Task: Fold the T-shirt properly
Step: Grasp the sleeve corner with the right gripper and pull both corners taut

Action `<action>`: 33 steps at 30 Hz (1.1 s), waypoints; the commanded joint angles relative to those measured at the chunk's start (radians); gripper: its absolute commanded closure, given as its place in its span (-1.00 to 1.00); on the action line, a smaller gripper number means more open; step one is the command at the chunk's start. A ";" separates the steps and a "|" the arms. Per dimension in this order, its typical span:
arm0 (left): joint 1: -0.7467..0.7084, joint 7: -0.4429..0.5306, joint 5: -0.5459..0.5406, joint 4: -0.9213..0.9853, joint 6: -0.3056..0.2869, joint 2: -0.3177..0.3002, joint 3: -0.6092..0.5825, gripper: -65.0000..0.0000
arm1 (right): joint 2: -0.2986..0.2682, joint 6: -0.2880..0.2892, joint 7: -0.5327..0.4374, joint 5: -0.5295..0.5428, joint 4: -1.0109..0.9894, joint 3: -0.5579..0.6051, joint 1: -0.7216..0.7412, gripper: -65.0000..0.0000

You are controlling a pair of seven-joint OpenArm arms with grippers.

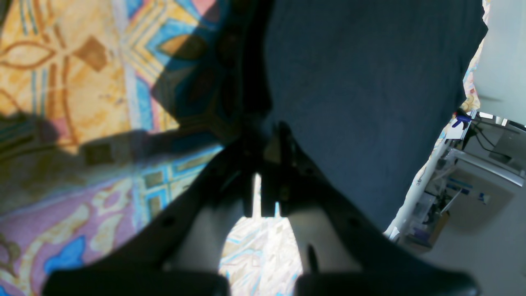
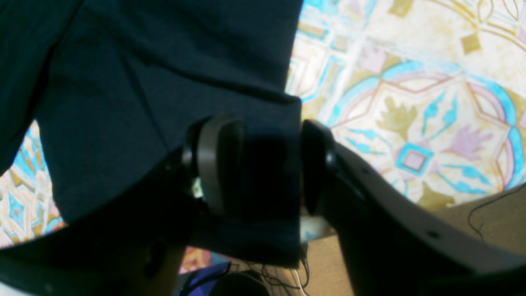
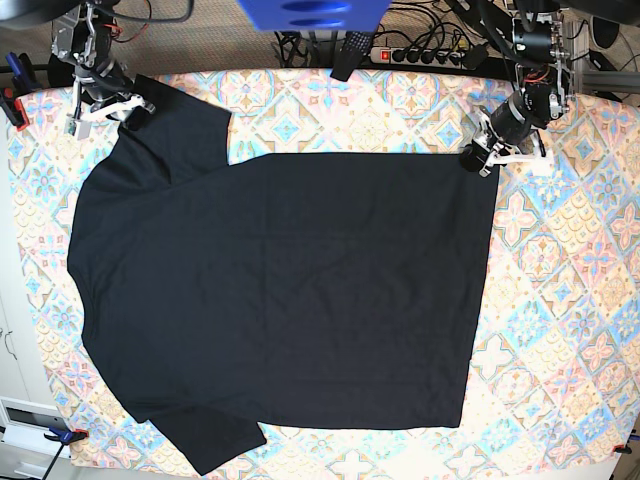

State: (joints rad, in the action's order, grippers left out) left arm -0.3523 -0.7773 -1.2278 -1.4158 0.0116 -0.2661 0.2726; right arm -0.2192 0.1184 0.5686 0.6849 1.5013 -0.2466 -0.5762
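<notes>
Lying spread almost flat across the patterned tablecloth [image 3: 560,300], the one T-shirt [image 3: 280,290] fills the middle of the base view, hem edge toward 3 o'clock and shoulders toward 9 o'clock. No white label mark can be made out on it from any view. Its lower sleeve pokes out at about 7 o'clock, and the upper sleeve reaches toward 11 o'clock.

Much is hard to read. In the left wrist view the left gripper [image 1: 263,164] is a dark, blurred shape in its own shadow; its fingers are drawn tight together at the black cloth's edge, clenched on the T-shirt's hem corner, though the pinch point itself is lost in darkness. In the base view this gripper sits at about 2 o'clock, touching the shirt's upper hem corner. In the right wrist view the right gripper [image 2: 263,164] has one grey pad on each side of a thick fold of the black fabric, not yet grasping the T-shirt at the sleeve; the lower part of that fold is cut off by the gripper body. In the base view it sits at about 10 o'clock, at the tip of the upper sleeve.

No containers are in view. Counted: one garment, two grippers, two arms. A blue object [image 3: 310,12] at 12 o'clock is cropped by the frame and cannot be identified.
</notes>
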 commanded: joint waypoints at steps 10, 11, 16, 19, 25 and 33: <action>-0.001 0.003 -0.011 -0.016 -0.008 -0.014 0.006 1.00 | 0.016 0.023 0.113 0.123 -0.003 0.048 -0.035 0.31; -0.001 0.003 -0.011 -0.016 -0.008 -0.014 0.006 1.00 | 0.016 0.025 0.113 0.124 0.002 0.051 -0.037 0.33; -0.001 0.003 -0.011 -0.016 -0.008 -0.014 0.006 1.00 | 0.014 0.131 0.117 0.124 0.015 0.057 -0.037 0.38; -0.006 0.003 -0.011 -0.016 -0.008 -0.014 0.006 1.00 | 0.014 0.201 0.117 0.121 0.009 0.053 -0.037 0.58; -0.061 0.002 -0.011 -0.018 -0.008 -0.017 0.006 1.00 | 0.010 0.205 0.117 0.121 0.011 -0.030 -0.074 1.00; -0.152 0.003 -0.011 -0.035 -0.009 -0.058 0.004 1.00 | 0.010 0.317 0.117 0.121 0.015 -0.164 -0.167 0.99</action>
State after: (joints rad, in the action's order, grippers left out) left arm -0.4915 -0.7704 -1.2491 -1.4364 -0.0036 -0.3119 0.2718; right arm -0.1986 0.4393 0.6930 0.7990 1.5066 -0.3988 -0.7307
